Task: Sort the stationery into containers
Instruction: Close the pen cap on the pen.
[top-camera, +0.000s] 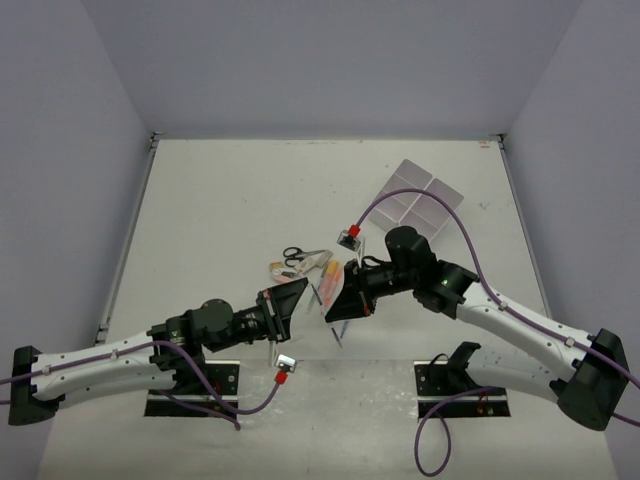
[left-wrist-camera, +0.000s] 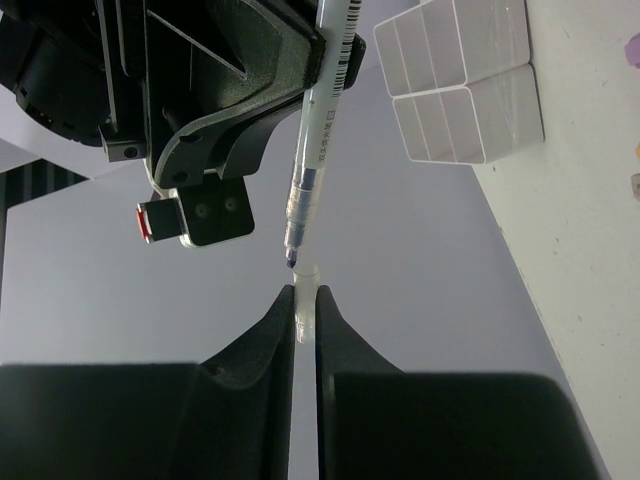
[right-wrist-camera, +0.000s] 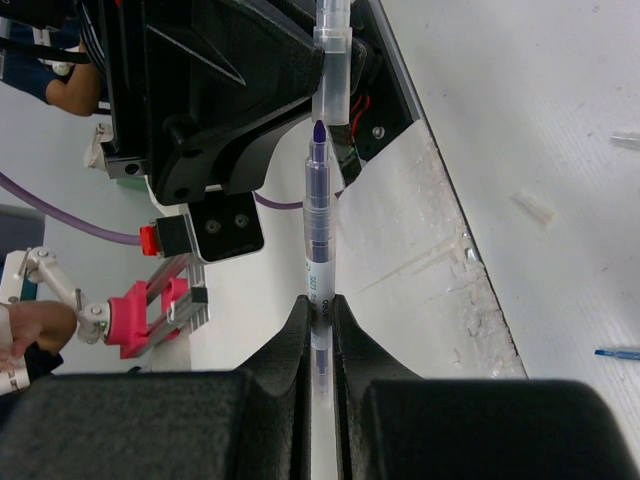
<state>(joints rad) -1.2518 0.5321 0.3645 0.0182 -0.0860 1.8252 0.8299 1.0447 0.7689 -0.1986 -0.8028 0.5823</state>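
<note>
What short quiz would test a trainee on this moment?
1. True or false: the left claw pinches a clear cap, and the tip of the pen is uncovered.
2. Which claw grips the pen's barrel? A) left claw B) right claw
3. How many compartments does the white box have?
Key: 1 true; 2 B; 3 four.

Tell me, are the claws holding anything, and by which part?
Right claw grips a pen by its barrel. Left claw grips its clear cap by the end away from the pen.
</note>
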